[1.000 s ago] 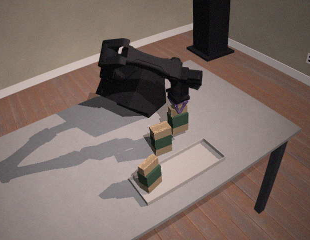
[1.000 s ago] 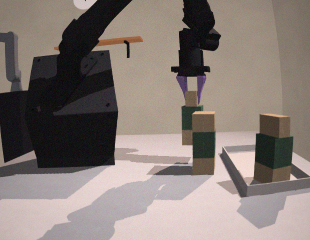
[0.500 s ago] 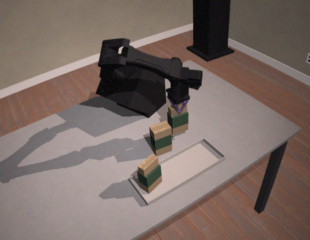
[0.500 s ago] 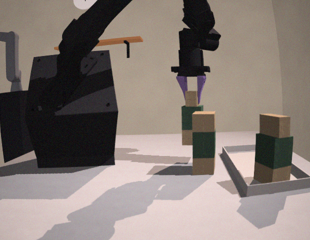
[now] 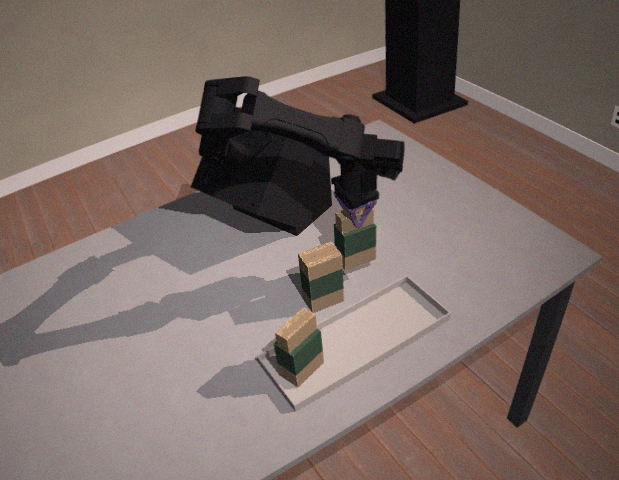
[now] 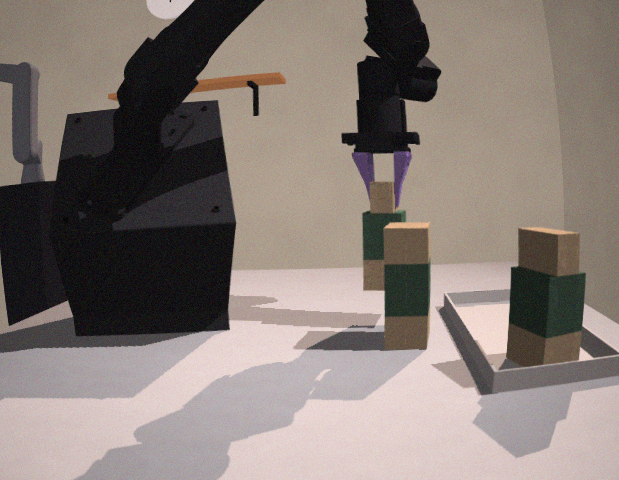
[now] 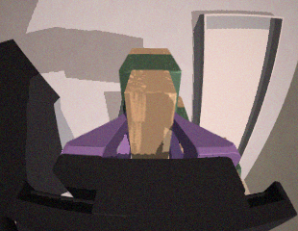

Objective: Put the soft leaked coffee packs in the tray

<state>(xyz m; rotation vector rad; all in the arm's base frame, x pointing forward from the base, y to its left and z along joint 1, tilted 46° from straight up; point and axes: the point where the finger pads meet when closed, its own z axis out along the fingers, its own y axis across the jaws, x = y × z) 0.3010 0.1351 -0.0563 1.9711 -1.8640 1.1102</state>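
Gripper [image 6: 382, 192] clamps pack [image 6: 382, 242]; base hidden

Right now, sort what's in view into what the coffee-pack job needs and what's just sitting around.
Job:
- gripper, shut on the far coffee pack
- middle coffee pack, standing on the table
- coffee pack standing in the tray
- tray

Just around:
- black pillar
- orange wall shelf
- wall outlet

Middle pack [image 5: 321, 276] before tray [image 5: 432, 301].
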